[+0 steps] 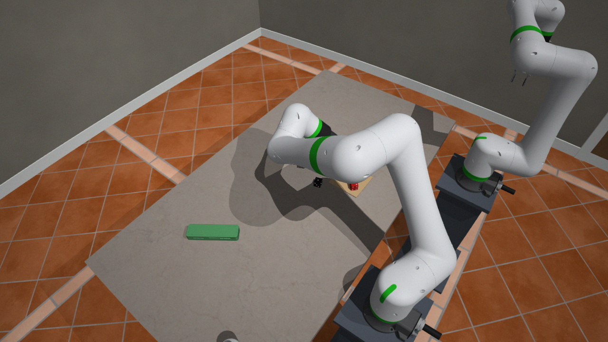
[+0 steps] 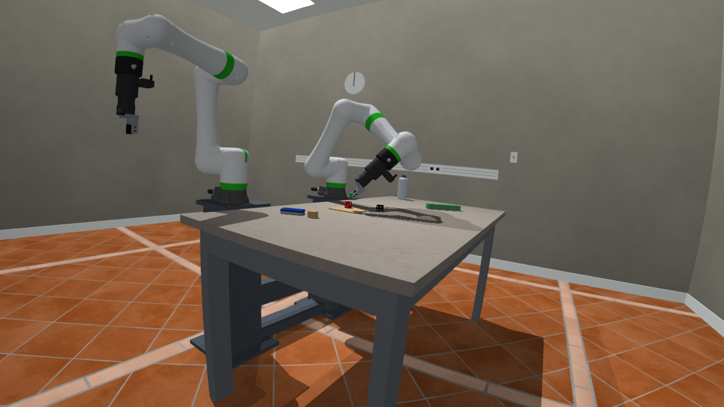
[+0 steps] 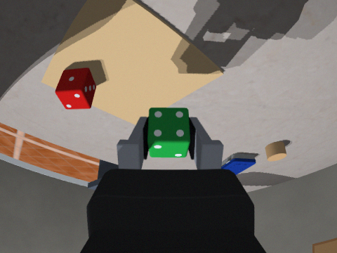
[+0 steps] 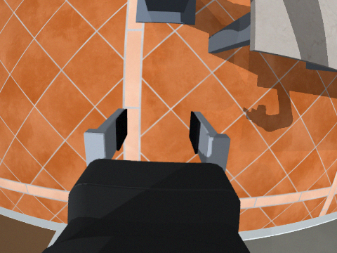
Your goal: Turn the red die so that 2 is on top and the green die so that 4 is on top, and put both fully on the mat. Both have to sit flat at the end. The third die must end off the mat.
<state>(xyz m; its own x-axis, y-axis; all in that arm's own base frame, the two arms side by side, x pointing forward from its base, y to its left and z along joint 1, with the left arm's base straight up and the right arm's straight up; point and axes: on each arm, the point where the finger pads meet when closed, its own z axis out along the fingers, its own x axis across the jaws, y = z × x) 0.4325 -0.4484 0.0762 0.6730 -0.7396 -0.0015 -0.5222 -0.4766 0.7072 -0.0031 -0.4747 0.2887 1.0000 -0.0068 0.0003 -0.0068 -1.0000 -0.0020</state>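
Note:
My left gripper point(image 2: 353, 193) point(image 3: 168, 129) is shut on the green die point(image 3: 168, 123), held raised beside the mat point(image 1: 343, 187) point(image 2: 336, 208) point(image 3: 140, 63). The green die's 4 faces the left wrist camera and its bright upper face shows 2. The red die point(image 1: 354, 186) point(image 2: 348, 204) point(image 3: 75, 89) sits on the mat near an edge; its bright top face appears to show 2, with 1 and 3 on its sides. The black die point(image 1: 317, 182) point(image 2: 379, 208) lies on the table off the mat. My right gripper point(image 1: 518, 79) point(image 2: 131, 130) point(image 4: 158, 123) is open and empty, high beyond the table.
A blue block point(image 2: 292, 209) point(image 3: 241, 165) and a tan cylinder point(image 2: 313, 214) point(image 3: 276, 151) stand on the table near the mat. A green bar point(image 1: 213, 232) point(image 2: 443, 207) lies farther off, and a bottle point(image 2: 402, 189) stands at the far side in the exterior view.

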